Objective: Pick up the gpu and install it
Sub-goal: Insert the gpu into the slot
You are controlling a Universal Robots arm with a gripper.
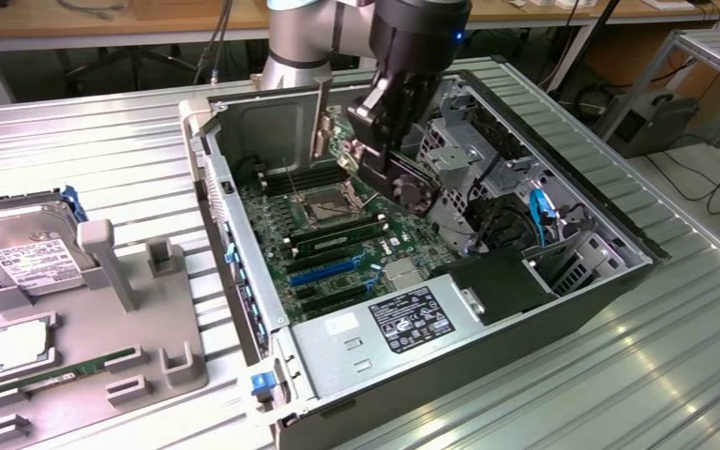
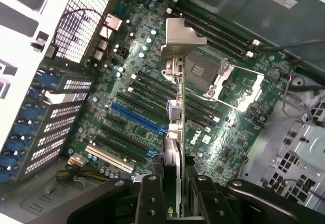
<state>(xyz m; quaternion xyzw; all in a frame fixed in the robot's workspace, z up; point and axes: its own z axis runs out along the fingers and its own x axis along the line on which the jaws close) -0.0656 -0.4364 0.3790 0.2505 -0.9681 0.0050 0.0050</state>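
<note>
My gripper (image 1: pixel 381 150) is shut on the gpu (image 1: pixel 414 193), a dark card with a round fan face and a narrow silver end bracket (image 1: pixel 322 117). The card hangs tilted above the green motherboard (image 1: pixel 335 230) inside the open computer case (image 1: pixel 585 281), apart from the board. In the wrist view the gpu (image 2: pixel 175 112) runs edge-on away from my gripper (image 2: pixel 175 201), its bracket (image 2: pixel 182 36) at the far end. The black fingers (image 2: pixel 151 196) press on both faces of the card. Below the card lie the black slots and a blue slot (image 2: pixel 136 120).
The CPU socket (image 2: pixel 205 71) and memory slots sit beside the card. A metal drive cage (image 1: pixel 460 155) and the power supply (image 1: pixel 397 323) crowd the case. On the exterior view's left, a grey fixture (image 1: pixel 97 319) holds a hard drive (image 1: pixel 29 253) and a green memory stick (image 1: pixel 60 372).
</note>
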